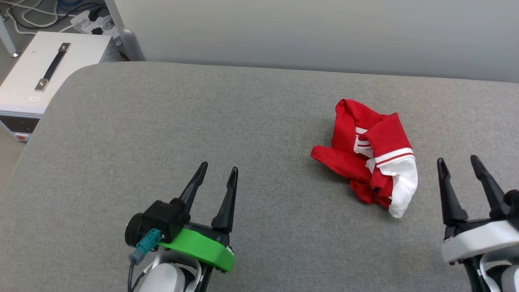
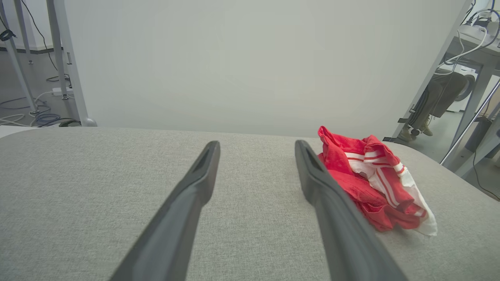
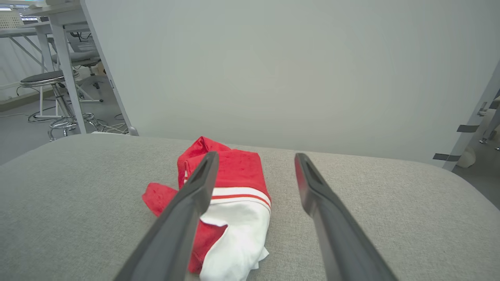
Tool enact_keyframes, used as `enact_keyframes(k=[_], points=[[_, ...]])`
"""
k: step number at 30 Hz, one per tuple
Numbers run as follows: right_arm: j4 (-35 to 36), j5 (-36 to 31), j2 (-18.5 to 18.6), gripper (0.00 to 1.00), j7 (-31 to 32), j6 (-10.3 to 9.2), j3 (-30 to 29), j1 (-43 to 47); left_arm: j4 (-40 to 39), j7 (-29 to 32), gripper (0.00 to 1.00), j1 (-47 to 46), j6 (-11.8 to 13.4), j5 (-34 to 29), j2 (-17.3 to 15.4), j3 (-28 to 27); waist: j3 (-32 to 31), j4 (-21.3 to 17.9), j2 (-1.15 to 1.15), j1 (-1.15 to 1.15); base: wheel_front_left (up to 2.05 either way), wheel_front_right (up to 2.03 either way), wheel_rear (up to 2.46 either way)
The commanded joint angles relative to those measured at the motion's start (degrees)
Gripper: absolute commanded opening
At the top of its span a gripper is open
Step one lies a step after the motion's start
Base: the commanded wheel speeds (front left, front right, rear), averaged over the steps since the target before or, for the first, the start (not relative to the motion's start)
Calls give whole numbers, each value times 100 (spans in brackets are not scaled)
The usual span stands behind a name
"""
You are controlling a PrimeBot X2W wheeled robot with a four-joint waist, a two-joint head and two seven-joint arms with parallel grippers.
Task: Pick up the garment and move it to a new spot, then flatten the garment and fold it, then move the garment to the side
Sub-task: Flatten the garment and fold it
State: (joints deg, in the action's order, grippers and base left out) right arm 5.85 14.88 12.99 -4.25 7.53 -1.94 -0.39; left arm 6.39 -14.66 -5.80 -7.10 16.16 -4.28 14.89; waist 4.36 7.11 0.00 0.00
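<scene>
Ok, left to right. Far left, off the table: white box [image 1: 36,73] with a black strap handle, power strip [image 1: 91,22] on the floor behind it. Grey padded table [image 1: 162,121] spans the rest, pale wall [image 1: 324,36] along its far edge.

Left gripper [image 1: 219,167] sits low, left of centre, over bare table; fingers spread wide, nothing between them (green bracket [image 1: 198,247] at its wrist).

Garment [image 1: 373,162] lies right of centre on the table: crumpled heap, mostly red, one white sleeve with red-and-white striped trim at the near right end. Well apart from the left gripper. In the left wrist view it sits beyond and to the right of that view's right-hand finger, not between the two.

Right gripper [image 1: 457,159] at lower right, near the garment's white end, not touching; fingers wide apart, empty. Right wrist view: garment ahead on the table, its left part hidden behind the left-hand finger, white sleeve nearest the camera, bare table under the right-hand finger. Stool [image 3: 49,78] on the floor at that view's far left.
</scene>
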Motion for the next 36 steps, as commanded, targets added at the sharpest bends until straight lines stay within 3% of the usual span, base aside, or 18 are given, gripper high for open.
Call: enact_keyframes(k=[1, 9, 15, 20, 21, 28, 31, 36], points=[[-7, -107, -92, 100, -191, -4, 15, 90, -7, -34, 100, 67, -38, 24, -3, 19, 23, -58, 0, 0, 0, 0, 0], [-156, -422, -361, 100, -656, -4, -31, 144, 13, -34, 100, -36, -38, 83, -33, 124, 181, -356, 0, 0, 0, 0, 0], [-74, -503, -492, 100, -627, -4, -34, 40, 668, 330, 100, -802, -38, 340, -358, 804, 463, -723, 0, 0, 0, 0, 0], [-116, -487, -584, 100, -624, -4, -28, -48, 1062, 1640, 100, -2105, -38, 873, -618, 1544, 776, -1036, 0, 0, 0, 0, 0], [-195, -494, -618, 100, -663, -4, -16, -131, 1243, 2568, 100, -2804, -38, 1358, -688, 1848, 918, -1227, 0, 0, 0, 0, 0], [-383, -476, -716, 100, -797, -4, 171, -367, 1662, 5005, 100, -3971, -38, 2738, -890, 2363, 1187, -1701, 0, 0, 0, 0, 0], [-443, -458, -755, 100, -855, -4, 226, -442, 1853, 5506, 100, -4285, -37, 2827, -1027, 2416, 1295, -1875, 0, 0, 0, 0, 0], [-544, -442, -798, 100, -922, -4, 309, -524, 2125, 5602, 100, -4505, -32, 2708, -1108, 2509, 1450, -2083, 0, 0, 0, 0, 0]])
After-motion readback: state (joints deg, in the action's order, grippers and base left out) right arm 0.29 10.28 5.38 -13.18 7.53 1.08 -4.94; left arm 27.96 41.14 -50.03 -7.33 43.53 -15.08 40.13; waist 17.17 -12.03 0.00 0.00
